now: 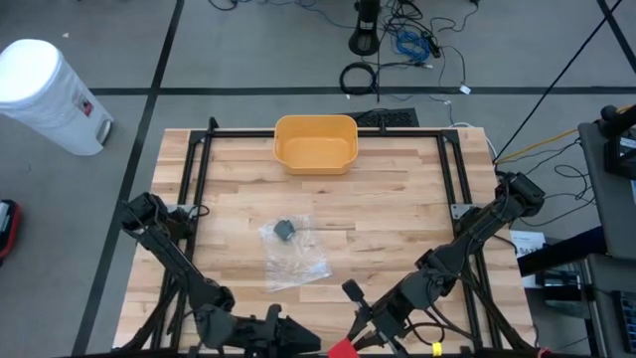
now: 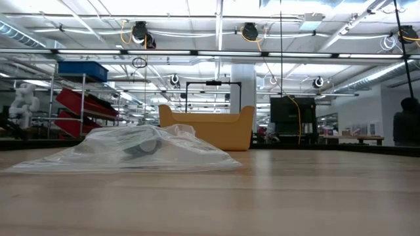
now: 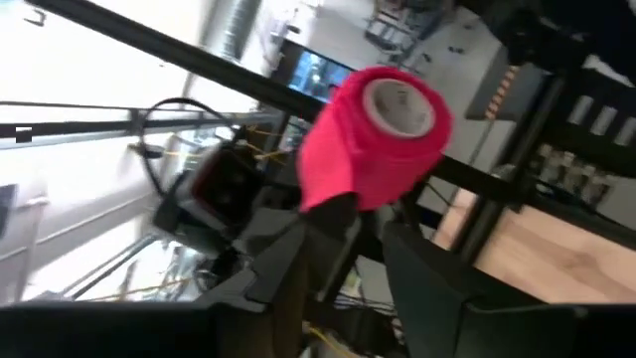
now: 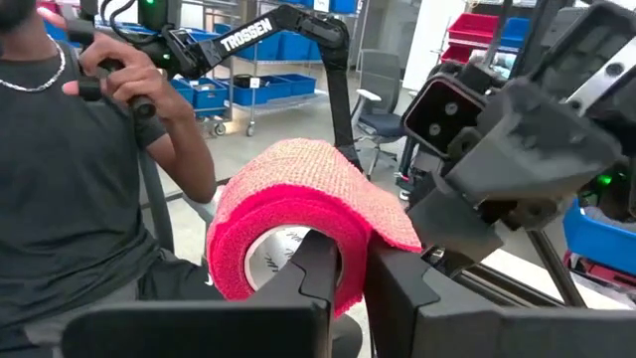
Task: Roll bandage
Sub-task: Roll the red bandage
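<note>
Two arms meet at the near edge of the bench (image 1: 397,249) in the high view, where a sliver of the pink bandage roll (image 1: 341,349) shows between the left end effector (image 1: 288,338) and the right end effector (image 1: 360,316); farther up lie a clear plastic bag (image 1: 293,251) and a yellow bin (image 1: 315,142). From the low view only the bag (image 2: 131,149) and bin (image 2: 207,128) show, no arms. Seen by the left wrist, the roll (image 3: 383,124) sits above that arm's fingers (image 3: 422,288), which look parted and short of the roll, with nothing between them. Seen by the right wrist, the right fingers (image 4: 318,264) are closed through the cardboard core onto the roll's wall (image 4: 298,214), a person (image 4: 70,179) behind. Light, soft, slightly tacky fabric, I judge: hold the stiff core, tension the tail gently
</note>
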Robot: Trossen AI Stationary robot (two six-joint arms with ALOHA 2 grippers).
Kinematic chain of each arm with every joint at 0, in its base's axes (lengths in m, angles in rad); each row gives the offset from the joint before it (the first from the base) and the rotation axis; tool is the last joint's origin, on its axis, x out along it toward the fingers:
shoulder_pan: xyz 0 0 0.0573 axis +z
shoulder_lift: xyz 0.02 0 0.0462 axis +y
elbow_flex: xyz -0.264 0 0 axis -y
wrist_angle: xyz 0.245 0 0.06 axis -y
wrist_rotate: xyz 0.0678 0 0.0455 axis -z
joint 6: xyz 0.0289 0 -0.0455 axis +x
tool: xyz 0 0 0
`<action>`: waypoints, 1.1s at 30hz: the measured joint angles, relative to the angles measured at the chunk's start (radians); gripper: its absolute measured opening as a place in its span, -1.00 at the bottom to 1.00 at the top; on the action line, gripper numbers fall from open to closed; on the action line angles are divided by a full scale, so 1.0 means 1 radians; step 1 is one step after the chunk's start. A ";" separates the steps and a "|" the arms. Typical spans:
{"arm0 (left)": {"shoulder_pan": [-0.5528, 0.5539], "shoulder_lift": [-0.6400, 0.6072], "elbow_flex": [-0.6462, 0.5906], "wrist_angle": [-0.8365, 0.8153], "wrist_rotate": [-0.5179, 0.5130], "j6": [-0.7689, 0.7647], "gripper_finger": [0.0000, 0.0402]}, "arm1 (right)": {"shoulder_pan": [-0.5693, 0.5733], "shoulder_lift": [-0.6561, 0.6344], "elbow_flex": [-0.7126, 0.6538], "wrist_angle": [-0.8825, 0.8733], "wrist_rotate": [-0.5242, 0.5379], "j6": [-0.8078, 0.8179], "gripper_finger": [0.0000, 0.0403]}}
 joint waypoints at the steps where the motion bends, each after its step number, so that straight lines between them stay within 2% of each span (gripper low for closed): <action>1: 0.000 0.000 0.000 0.019 0.003 0.017 -0.27 | 0.000 0.000 0.000 0.000 0.000 0.000 -0.86; 8: 0.004 0.000 0.000 0.017 0.103 0.096 -0.22 | -0.014 0.000 0.000 -0.001 0.000 -0.001 -0.86; 33: 0.036 0.000 0.000 0.053 0.143 0.094 -0.25 | -0.027 0.000 0.000 -0.002 0.005 0.003 -0.86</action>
